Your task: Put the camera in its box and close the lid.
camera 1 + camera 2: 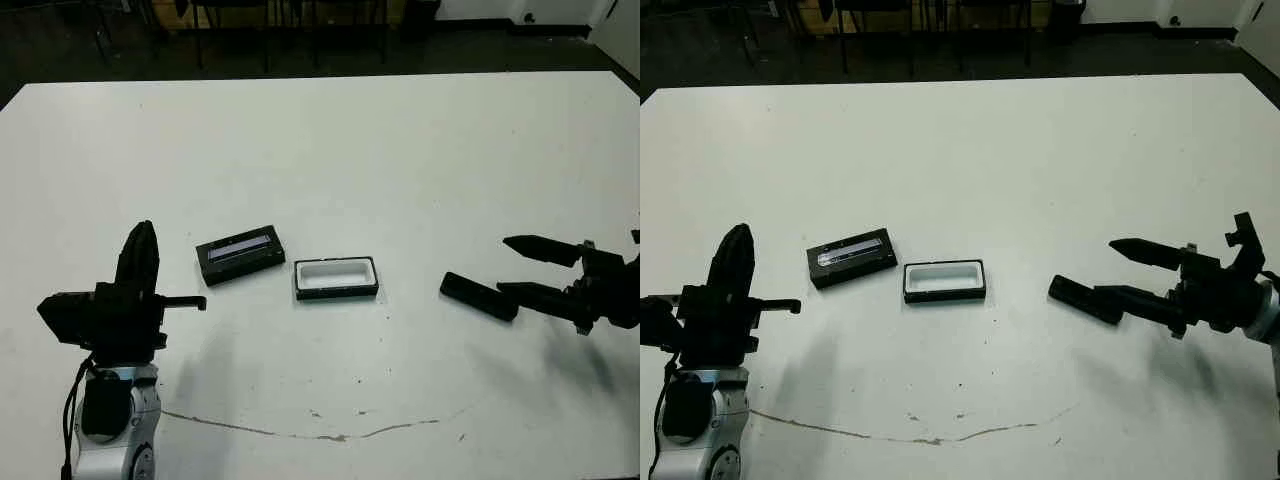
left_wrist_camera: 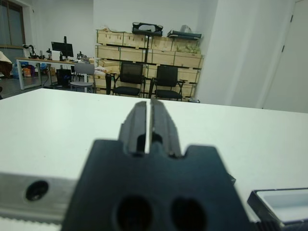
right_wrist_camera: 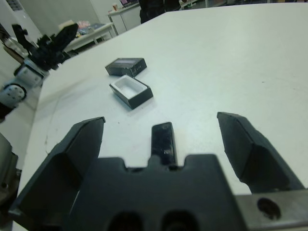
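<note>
Wide open are the jaws of the right gripper (image 3: 161, 139), with the camera (image 3: 163, 140) lying on the table (image 1: 400, 150) below and ahead of its fingers. Jaws of the left gripper (image 2: 149, 126) are shut on nothing. Box (image 1: 336, 278) sits open beside the lid (image 1: 239, 253).

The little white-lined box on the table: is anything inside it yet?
Empty. The box shows only bare white lining. The camera lies on the table to its right, and the lid lies apart on its left.
</note>
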{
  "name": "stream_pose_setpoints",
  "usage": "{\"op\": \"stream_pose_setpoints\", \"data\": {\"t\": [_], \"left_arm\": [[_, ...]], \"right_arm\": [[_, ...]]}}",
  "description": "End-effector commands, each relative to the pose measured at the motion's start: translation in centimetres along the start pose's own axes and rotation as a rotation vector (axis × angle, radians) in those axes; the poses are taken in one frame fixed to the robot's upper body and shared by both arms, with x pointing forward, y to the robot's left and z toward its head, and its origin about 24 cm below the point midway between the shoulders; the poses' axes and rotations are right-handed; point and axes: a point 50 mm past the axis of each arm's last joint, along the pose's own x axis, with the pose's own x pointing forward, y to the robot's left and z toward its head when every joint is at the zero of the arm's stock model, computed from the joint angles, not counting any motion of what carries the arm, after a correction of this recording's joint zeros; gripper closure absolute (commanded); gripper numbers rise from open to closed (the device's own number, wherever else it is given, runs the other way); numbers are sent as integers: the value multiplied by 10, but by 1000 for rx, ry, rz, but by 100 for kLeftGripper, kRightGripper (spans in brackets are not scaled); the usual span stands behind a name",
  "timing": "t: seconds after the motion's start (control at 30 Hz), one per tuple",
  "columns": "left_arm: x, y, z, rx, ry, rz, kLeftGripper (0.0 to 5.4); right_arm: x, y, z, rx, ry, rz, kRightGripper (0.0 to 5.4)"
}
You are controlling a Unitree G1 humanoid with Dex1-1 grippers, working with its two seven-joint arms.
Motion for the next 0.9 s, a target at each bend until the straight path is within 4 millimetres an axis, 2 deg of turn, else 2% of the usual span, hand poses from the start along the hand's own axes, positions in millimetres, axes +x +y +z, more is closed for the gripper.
{"op": "stream_pose_setpoints", "data": {"t": [0.03, 0.43, 0.9], "left_arm": [[-3, 3, -5, 12, 37, 9, 540], [-4, 3, -5, 2, 45, 18, 540], [-4, 4, -6, -2, 39, 14, 540]], "right_arm": [[2, 1, -2, -22, 22, 11, 1], [7, 2, -10, -13, 27, 12, 1], [10, 2, -31, 51, 69, 1, 1]]}}
